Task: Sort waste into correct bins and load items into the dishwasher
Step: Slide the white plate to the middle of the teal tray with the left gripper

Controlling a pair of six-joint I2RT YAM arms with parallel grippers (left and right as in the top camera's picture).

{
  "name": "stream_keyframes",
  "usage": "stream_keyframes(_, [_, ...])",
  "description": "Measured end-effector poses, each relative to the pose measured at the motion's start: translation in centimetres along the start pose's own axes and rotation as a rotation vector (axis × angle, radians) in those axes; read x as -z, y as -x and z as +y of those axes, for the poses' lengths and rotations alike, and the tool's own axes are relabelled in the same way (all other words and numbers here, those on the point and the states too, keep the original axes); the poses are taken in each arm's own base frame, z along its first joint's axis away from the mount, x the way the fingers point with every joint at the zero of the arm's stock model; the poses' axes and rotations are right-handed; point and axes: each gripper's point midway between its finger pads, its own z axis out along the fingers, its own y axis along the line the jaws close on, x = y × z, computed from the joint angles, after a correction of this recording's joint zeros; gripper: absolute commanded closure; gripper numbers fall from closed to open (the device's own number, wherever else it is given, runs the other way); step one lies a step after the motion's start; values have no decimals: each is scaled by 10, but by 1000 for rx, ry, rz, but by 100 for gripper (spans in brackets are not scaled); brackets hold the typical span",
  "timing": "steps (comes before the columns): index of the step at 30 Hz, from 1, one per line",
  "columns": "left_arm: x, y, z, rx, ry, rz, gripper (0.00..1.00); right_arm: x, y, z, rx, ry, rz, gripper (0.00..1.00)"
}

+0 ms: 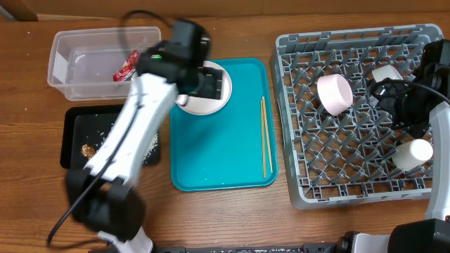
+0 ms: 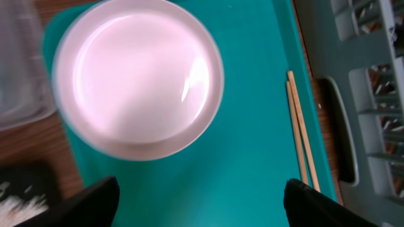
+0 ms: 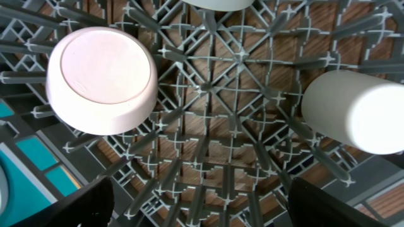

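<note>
My left gripper (image 1: 211, 81) is open and empty above a white plate (image 1: 204, 104) at the far left of the teal serving tray (image 1: 225, 154). In the left wrist view the plate (image 2: 139, 79) lies ahead of the open fingers (image 2: 202, 202), with two chopsticks (image 2: 300, 132) to the right. The chopsticks (image 1: 266, 137) lie along the tray's right side. My right gripper (image 3: 202, 202) is open and empty over the grey dish rack (image 1: 351, 169), which holds a pale bowl (image 1: 334, 93), a white cup (image 1: 413, 153) and a white bowl (image 1: 385, 72). The napkin is out of view.
The clear tub (image 1: 77, 53) at the back left holds the red wrapper (image 1: 126, 67). The black tray (image 1: 74, 123) in front of it holds rice scraps (image 1: 149, 146) and a brown lump (image 1: 88, 150). The right wrist view shows the bowl (image 3: 101, 79) and cup (image 3: 360, 110) on rack pegs (image 3: 221, 126).
</note>
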Motion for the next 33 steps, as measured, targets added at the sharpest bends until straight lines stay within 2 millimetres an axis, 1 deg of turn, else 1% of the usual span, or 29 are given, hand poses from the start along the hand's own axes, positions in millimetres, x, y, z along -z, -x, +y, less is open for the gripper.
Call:
stream_keyframes(3, [-46,-7,-23,-84,-7,51,16,0,-2,3,10,14,7,10])
stream_keyframes(6, [-83,-15,-32,-140,25,88,16,0,-2,4,14,19,9,10])
stream_keyframes(8, [-102,-22,-34,-161,46,116,17,0,-2,5,15,24,11,10])
stream_keyframes(11, [-130,-38,-30,-175,77,178,20,0,-3,6,17,31,14,10])
stream_keyframes(12, [-137,-43,-28,-177,86,194,21,0,-3,6,17,32,15,10])
stream_keyframes(15, [-154,-56,-21,-178,111,248,29,0,-3,7,17,35,16,10])
stream_keyframes(17, [-159,-63,-16,-189,134,272,40,0,-3,7,17,38,17,10])
stream_keyframes(19, [-158,-65,-14,-194,143,286,59,0,-3,7,17,38,17,10])
stream_keyframes(20, [-157,-66,-12,-203,151,292,70,0,-3,7,18,38,17,10])
stream_keyframes(22, [-156,-70,-10,-200,159,305,86,0,-3,7,17,38,17,10])
stream_keyframes(23, [-155,-72,-9,-204,164,316,92,0,-3,7,17,38,17,10])
stream_keyframes(25, [-152,-74,-8,-214,168,332,96,0,-3,7,17,38,16,10])
stream_keyframes(27, [-150,-76,-12,-218,161,343,96,0,-3,7,17,38,17,10])
stream_keyframes(30, [-146,-88,-16,-218,146,392,96,0,-3,7,17,38,17,10])
stream_keyframes(33, [-146,-90,-19,-217,133,398,96,0,-3,7,18,38,17,10])
